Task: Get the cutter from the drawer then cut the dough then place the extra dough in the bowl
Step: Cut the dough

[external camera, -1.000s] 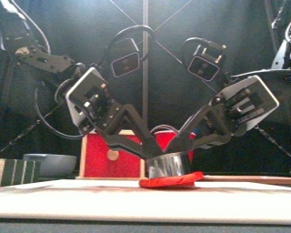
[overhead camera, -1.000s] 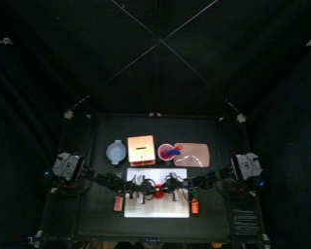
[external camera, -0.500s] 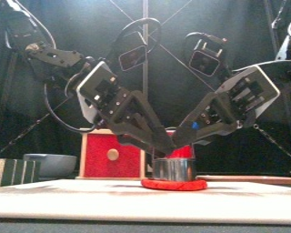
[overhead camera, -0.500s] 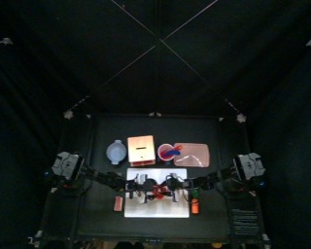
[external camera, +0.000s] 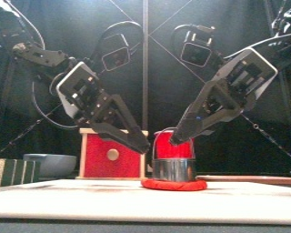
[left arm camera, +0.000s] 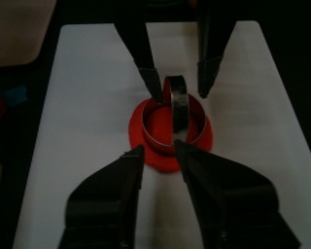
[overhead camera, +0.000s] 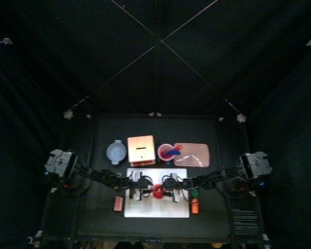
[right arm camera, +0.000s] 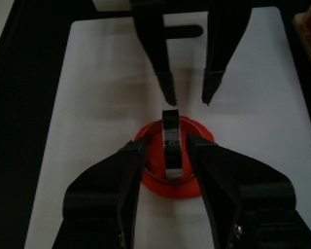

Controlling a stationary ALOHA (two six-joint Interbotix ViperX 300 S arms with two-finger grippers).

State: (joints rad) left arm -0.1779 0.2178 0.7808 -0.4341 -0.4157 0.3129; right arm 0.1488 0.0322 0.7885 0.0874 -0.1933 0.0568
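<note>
The round metal cutter (external camera: pixel 173 169) stands pressed into the red dough disc (external camera: pixel 174 185) on the white cutting board (external camera: pixel 63 187), its wire handle upright. My left gripper (external camera: pixel 141 146) hangs open just left of the cutter and above it. On the other side my right gripper (external camera: pixel 184 136) is open too, its tips over the cutter's rim. Neither touches the cutter. In the left wrist view, the cutter (left arm camera: pixel 179 97) lies beyond my own jaws (left arm camera: pixel 161 148), with dough (left arm camera: pixel 155 124) inside the ring. In the right wrist view, the handle (right arm camera: pixel 173 131) shows between my spread jaws.
Behind the board stand the wooden box (overhead camera: pixel 140 149) with its red drawer front (external camera: pixel 112 155), the blue-grey bowl (overhead camera: pixel 116 151) to its left, and the pink tray (overhead camera: pixel 194 156) with the red cup (overhead camera: pixel 170 152) to its right.
Both grippers were low against the cutter, pressing it into the dough. They have since risen and drawn apart, leaving the cutter standing in the dough.
</note>
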